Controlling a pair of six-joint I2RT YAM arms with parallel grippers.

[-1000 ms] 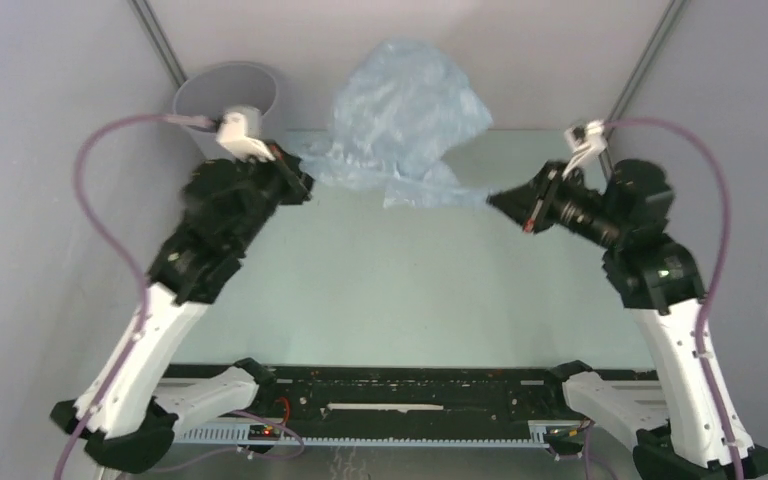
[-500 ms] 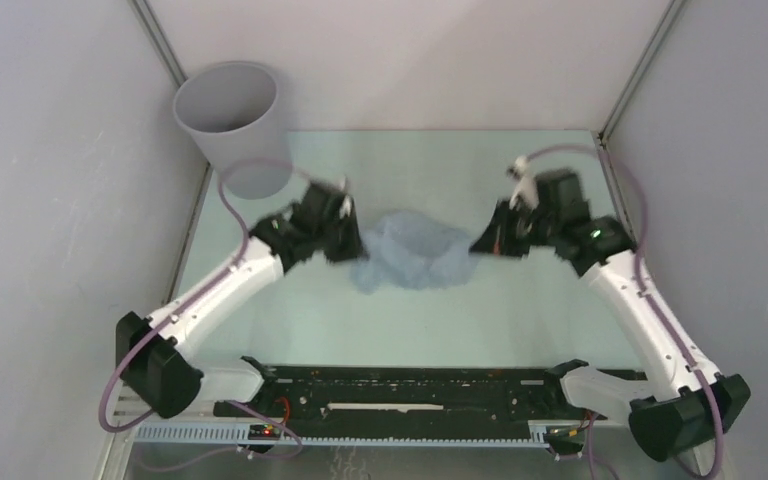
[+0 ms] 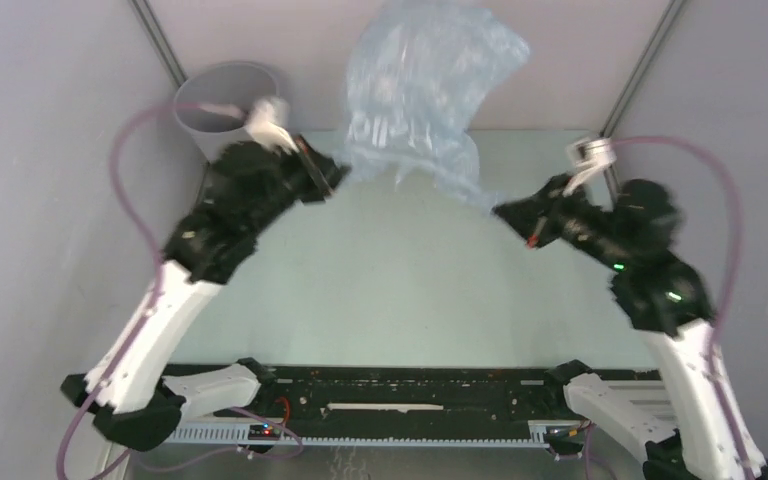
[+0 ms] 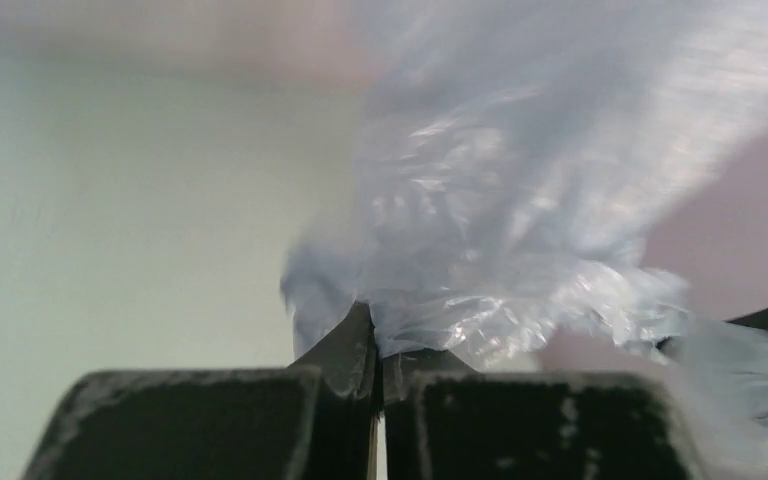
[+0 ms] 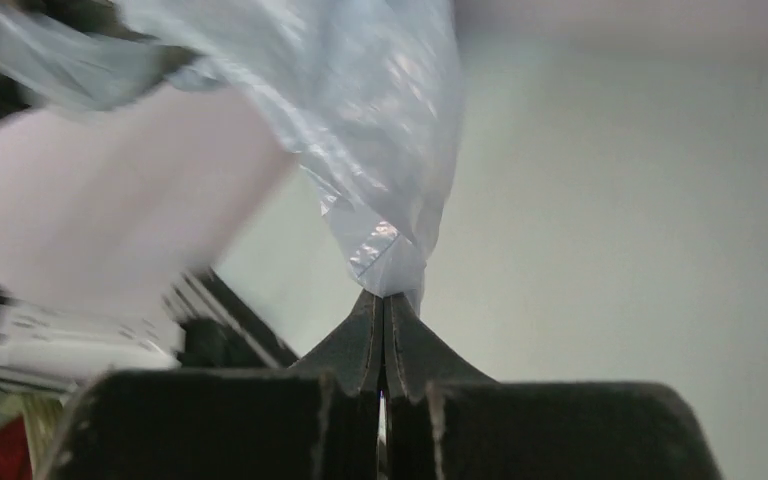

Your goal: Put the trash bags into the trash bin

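Above the pale bench (image 3: 390,290), the trash bag (image 3: 420,90) is held billowed aloft, its edges pinched by the left claw (image 3: 328,178) and the right claw (image 3: 507,211), near the trash bin (image 3: 200,105).

White-and-black arms (image 3: 150,335), looping purple cables (image 3: 116,165)

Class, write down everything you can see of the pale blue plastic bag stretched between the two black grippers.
The thin, crinkly, translucent pale blue plastic bag, faintly lettered in white, is held off the table, billowed and rumpled, right of the grey round bin. The left gripper pinches its lower left edge, the right gripper its lower right corner, both shut on it. None of it is in the bin.
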